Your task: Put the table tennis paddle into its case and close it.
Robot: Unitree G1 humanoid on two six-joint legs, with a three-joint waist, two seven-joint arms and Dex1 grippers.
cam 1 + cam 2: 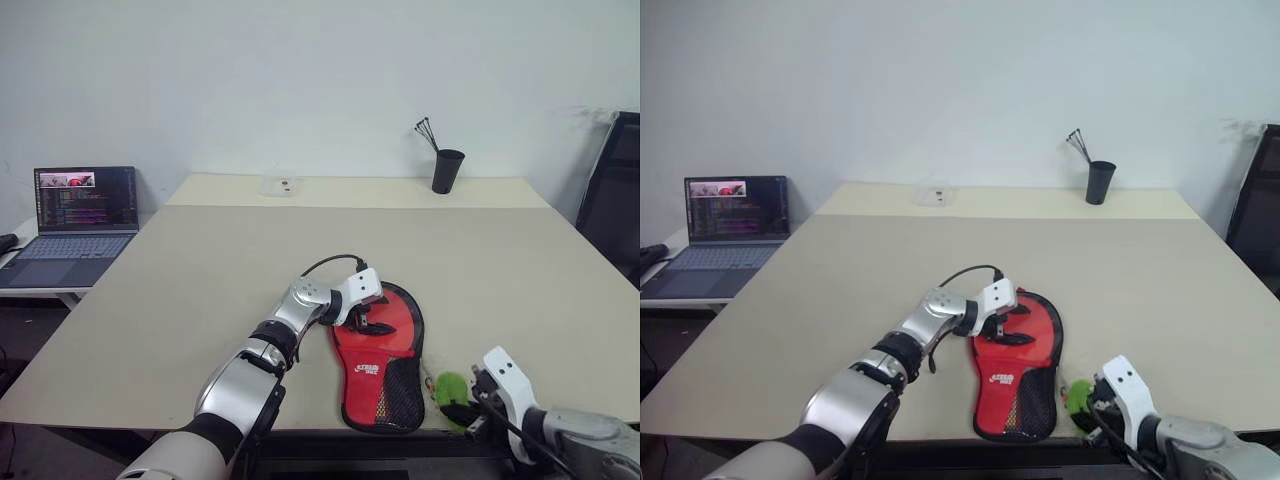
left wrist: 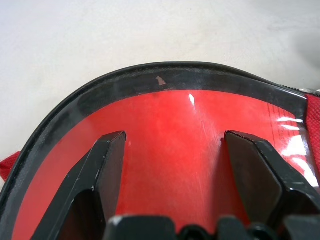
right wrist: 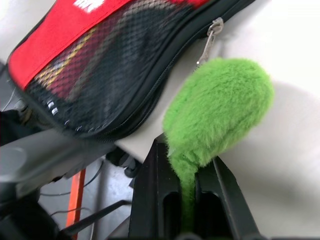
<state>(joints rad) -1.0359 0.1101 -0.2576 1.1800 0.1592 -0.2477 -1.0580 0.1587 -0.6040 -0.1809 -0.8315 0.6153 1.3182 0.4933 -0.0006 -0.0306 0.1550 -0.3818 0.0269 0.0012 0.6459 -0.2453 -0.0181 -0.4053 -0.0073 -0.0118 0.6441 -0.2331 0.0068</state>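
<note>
With our left hand (image 1: 372, 318) spread open on the round end of the red-and-black paddle-shaped soft case (image 1: 380, 372) lying lengthwise toward the table (image 1: 200, 280) edge, our right hand (image 3: 187, 200) pinches its fuzzy green zip pull (image 3: 217, 107).

The 2 head views look down over the table (image 1: 200, 270); the left wrist view sits close above the case (image 3: 85, 60), the right one beside it.

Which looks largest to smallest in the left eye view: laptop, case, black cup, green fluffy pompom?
1. Red-and-black paddle-shaped fabric case
2. Open dark laptop, close behind; it sits farther away, so unsure
3. Black cup
4. Green fluffy pompom, similar to the cup
</note>
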